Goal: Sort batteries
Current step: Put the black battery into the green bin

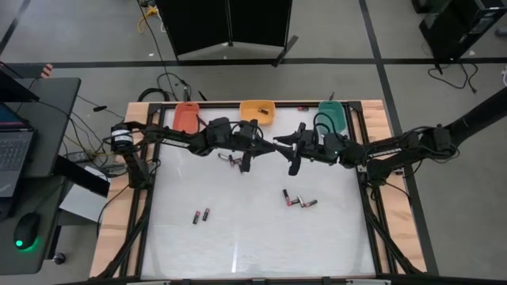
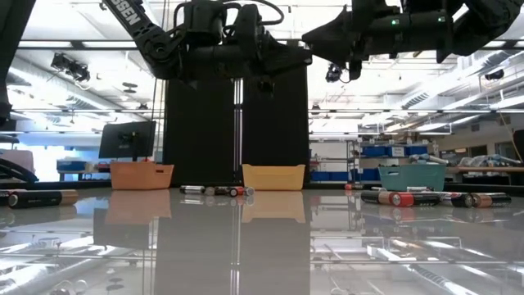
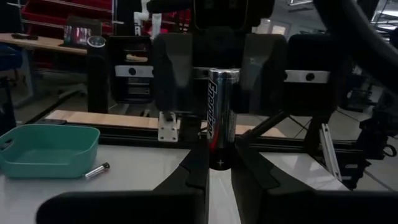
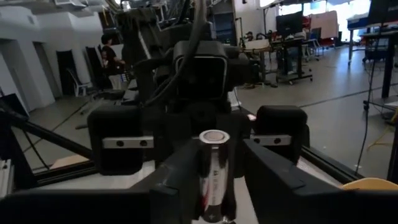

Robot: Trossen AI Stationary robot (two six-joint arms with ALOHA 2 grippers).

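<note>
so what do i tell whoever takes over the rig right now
Left gripper: over the table's far middle, fingers shut on an upright battery.
Right gripper: facing it, meeting it at the fingertips; the same battery stands in it, grip unclear.
Loose batteries: a pair at near left, a cluster right of centre, a few by the left gripper, and one beside the teal bin.
Done: one battery is in the yellow bin; the orange bin and the teal bin look empty.
Left: bin the raised battery, then the loose ones.
</note>
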